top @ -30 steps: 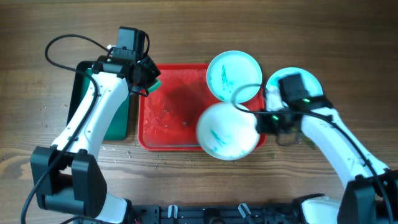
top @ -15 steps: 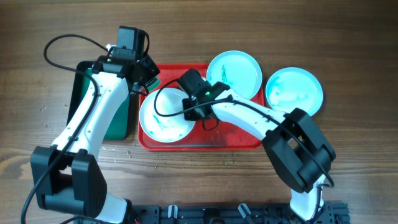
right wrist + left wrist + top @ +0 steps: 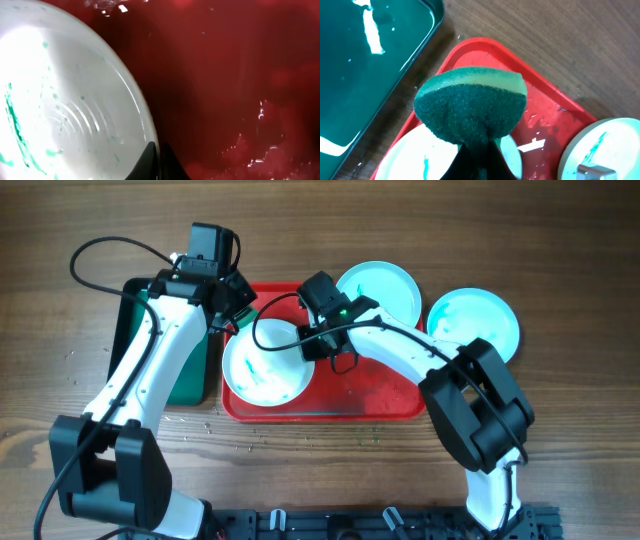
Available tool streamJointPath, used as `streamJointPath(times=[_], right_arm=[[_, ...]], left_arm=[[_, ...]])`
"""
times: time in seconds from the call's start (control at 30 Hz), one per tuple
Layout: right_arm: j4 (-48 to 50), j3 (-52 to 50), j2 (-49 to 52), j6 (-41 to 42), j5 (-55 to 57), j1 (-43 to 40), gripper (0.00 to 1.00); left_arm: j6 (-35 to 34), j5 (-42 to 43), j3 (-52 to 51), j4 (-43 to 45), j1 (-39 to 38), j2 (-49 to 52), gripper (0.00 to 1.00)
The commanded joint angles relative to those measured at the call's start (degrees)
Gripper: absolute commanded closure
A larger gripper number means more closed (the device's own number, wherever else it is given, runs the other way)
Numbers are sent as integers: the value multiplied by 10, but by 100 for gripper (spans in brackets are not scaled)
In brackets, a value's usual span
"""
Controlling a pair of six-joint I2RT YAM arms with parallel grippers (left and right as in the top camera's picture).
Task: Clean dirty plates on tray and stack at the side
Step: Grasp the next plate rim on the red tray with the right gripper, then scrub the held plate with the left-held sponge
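Observation:
The red tray (image 3: pixel 375 385) lies mid-table. One smeared plate (image 3: pixel 262 368) rests on its left part. My right gripper (image 3: pixel 313 346) is shut on that plate's right rim, one finger inside and one outside, as the right wrist view shows: gripper (image 3: pixel 159 154), plate (image 3: pixel 65 110), tray (image 3: pixel 235 75). A second plate (image 3: pixel 385 285) sits at the tray's back right edge. A third plate (image 3: pixel 475 325) lies on the table to the right. My left gripper (image 3: pixel 238 315) is shut on a green sponge (image 3: pixel 472 105) above the tray's back left corner (image 3: pixel 545 115), over the first plate (image 3: pixel 415 160).
A dark green tray (image 3: pixel 190 375) lies left of the red tray, mostly under my left arm; it also shows in the left wrist view (image 3: pixel 365 75). Water droplets dot the wooden table (image 3: pixel 560 240) in front of the trays.
My right gripper carried the plate from the tray's front right to its left part and set it flat there. The left arm with the sponge has not moved.

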Motion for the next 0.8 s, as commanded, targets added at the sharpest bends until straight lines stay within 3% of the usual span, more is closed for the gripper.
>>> streamJointPath(times=[0.0, 0.1, 0.2, 0.3, 0.4, 0.47, 0.57, 0.77], right_arm=[[-27, 10, 21, 148, 12, -22, 96], [-37, 10, 21, 149, -13, -43, 96], [-17, 10, 21, 87, -55, -43, 96], [-9, 10, 21, 72, -55, -43, 96], [-9, 10, 21, 71, -55, -43, 96], [-9, 10, 21, 61, -55, -43, 96], [-4, 10, 21, 61, -55, -43, 96], [-4, 10, 21, 61, -55, -43, 96]], left_arm=[[-10, -11, -18, -8, 1, 6, 96], [-10, -1, -79, 2, -2, 8, 96], [5, -1, -140, 58, -18, 15, 96], [103, -1, -197, 161, -51, 24, 96], [179, -1, -211, 196, -83, 58, 96], [250, 78, -211, 194, -102, 86, 96], [263, 162, -205, 216, -95, 50, 96], [261, 50, -208, 269, -59, 56, 96]])
